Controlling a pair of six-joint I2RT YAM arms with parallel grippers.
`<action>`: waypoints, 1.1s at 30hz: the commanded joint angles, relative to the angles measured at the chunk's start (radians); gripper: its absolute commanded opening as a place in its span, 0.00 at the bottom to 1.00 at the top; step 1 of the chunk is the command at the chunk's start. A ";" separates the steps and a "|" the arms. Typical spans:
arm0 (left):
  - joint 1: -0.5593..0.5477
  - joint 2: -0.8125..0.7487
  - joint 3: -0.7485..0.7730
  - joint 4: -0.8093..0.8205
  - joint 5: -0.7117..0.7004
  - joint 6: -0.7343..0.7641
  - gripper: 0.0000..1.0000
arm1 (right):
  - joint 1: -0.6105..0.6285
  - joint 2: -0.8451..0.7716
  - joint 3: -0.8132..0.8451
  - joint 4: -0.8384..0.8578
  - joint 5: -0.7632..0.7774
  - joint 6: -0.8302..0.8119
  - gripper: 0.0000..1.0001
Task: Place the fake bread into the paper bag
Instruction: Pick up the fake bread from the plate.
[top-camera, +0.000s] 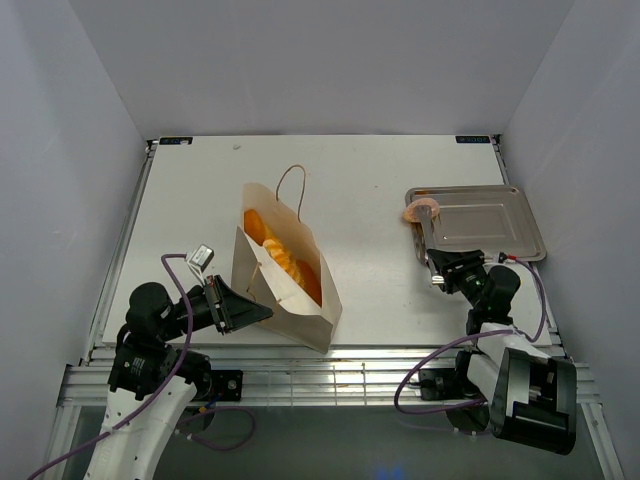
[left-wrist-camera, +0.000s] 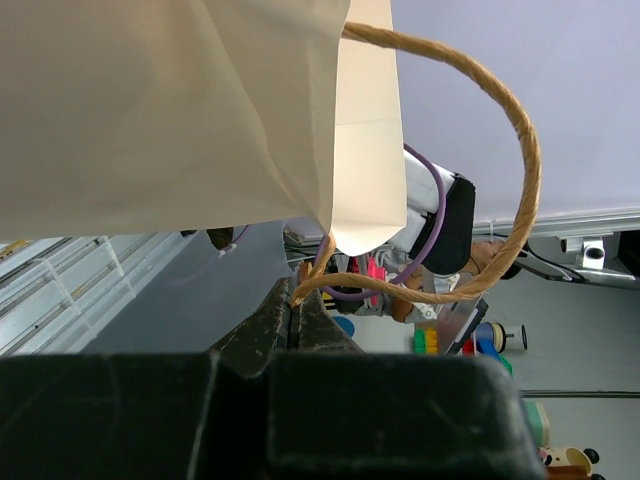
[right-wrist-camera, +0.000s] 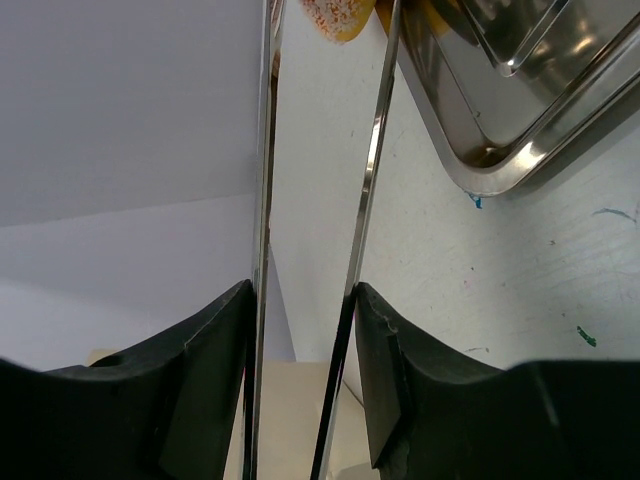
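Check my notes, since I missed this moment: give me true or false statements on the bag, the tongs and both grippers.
The left gripper is shut on the cord handle of the paper bag. True.
The paper bag is empty. False: orange pastries lie inside it.
The right gripper holds the metal tongs. True.
Nothing is between the tongs' tips. False: a pinkish bun sits there, at the left corner of the tray.
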 joint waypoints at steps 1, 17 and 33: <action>-0.002 0.000 0.027 -0.014 -0.003 0.006 0.00 | -0.006 -0.031 -0.003 0.026 0.014 0.003 0.50; -0.002 0.014 0.050 -0.012 -0.003 0.008 0.00 | -0.006 0.064 0.014 0.098 0.025 0.006 0.51; -0.002 0.014 0.042 -0.009 -0.003 0.008 0.00 | -0.006 0.269 0.004 0.438 -0.028 0.088 0.31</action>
